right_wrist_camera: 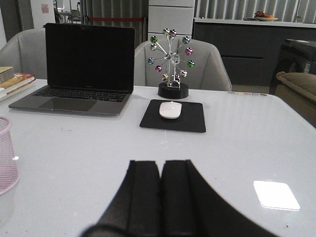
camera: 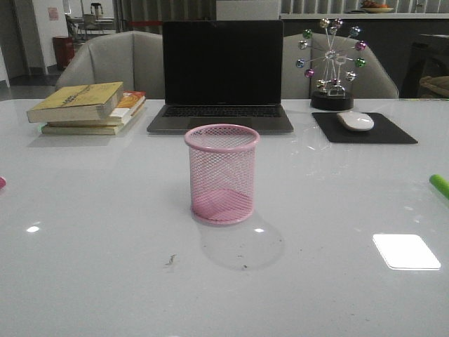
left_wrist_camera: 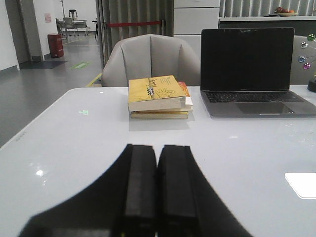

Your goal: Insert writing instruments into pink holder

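Both pincers, left pincer (left_wrist_camera: 156,190) and right pincer (right_wrist_camera: 160,195), sit pressed closed on nothing above the tabletop (camera: 105,267). Dead centre stands the pink holder (camera: 222,173), upright and empty. At three o'clock a lime green marker (camera: 440,186) peeks in; at nine o'clock, a magenta tip (camera: 2,182). Nothing seems begun; both pens remain.

Glossy white table (camera: 105,281), grey chairs (left_wrist_camera: 150,59) behind, red bin (left_wrist_camera: 55,45) on grey floor
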Available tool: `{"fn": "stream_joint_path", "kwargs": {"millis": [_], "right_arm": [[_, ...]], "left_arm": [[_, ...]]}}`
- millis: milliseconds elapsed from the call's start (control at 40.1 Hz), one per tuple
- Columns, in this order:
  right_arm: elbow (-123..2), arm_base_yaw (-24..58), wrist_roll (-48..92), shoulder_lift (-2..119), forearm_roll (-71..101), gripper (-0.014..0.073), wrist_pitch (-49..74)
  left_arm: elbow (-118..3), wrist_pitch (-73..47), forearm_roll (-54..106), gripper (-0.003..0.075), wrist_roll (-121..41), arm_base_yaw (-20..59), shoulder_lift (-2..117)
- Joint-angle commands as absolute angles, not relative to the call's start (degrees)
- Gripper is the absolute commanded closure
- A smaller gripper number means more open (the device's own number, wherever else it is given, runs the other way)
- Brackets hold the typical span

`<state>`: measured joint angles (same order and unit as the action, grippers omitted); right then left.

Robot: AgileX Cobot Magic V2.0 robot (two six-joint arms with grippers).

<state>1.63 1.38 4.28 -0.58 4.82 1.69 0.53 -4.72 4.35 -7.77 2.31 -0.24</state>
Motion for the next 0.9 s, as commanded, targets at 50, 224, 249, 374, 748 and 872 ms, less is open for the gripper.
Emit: {"fn": "stream_joint_path", "kwargs": {"millis": [50,224,249,374,748,872], "right_arm": [[0.9,1.0,4.5,-1.8,4.7,0.0566,-3.4],[0.9,1.0,4.5,-1.8,4.7,0.0566,-3.4],[0.9,1.0,4.5,-1.8,4.7,0.0566,-3.4],[0.9,1.0,4.5,-1.8,4.7,0.0566,-3.4],[0.9,1.0,4.5,-1.8,4.7,0.0566,-5.3],[0.9,1.0,4.5,-1.8,4.7,0.0566,-5.8]], "left_arm": [[0.5,0.0,4.9,0.0628,-7.3,2.1,-1.2],[0.5,0.0,4.9,0.0628,-7.3,2.1,-1.2],[0.5,0.0,4.9,0.0628,-7.3,2.1,-1.2],[0.5,0.0,4.9,0.0628,-7.3,2.1,-1.2],[0.5,0.0,4.9,0.0628,-7.3,2.1,-1.2],[0.5,0.7,4.9,0.0628,-7.3,2.1,-1.2]]}}
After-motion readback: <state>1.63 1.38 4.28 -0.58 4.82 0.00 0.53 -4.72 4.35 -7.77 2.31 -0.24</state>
